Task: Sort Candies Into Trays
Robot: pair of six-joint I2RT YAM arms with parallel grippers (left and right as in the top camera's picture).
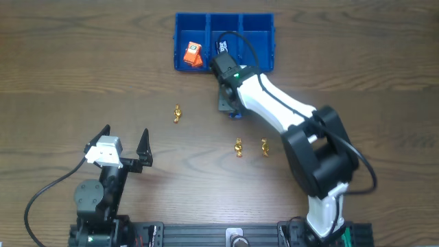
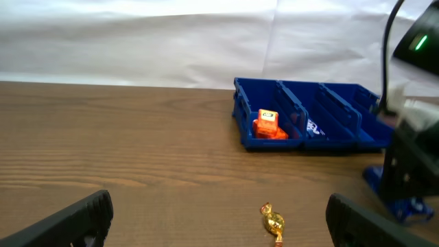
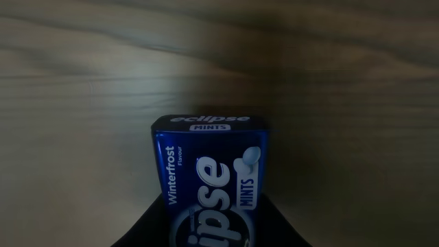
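Now gripped in the right end effector (image 1: 230, 104), the blue mint box (image 3: 209, 171) sits just short of the blue tray (image 1: 271, 41), which lies straight ahead, while the left end effector (image 1: 125, 134) gapes wide, well apart.

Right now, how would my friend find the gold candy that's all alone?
Find the blue plastic three-compartment tray. Just in front of its left corner lies one gold foil-wrapped candy. The two other gold candies sit paired; this lies alone.
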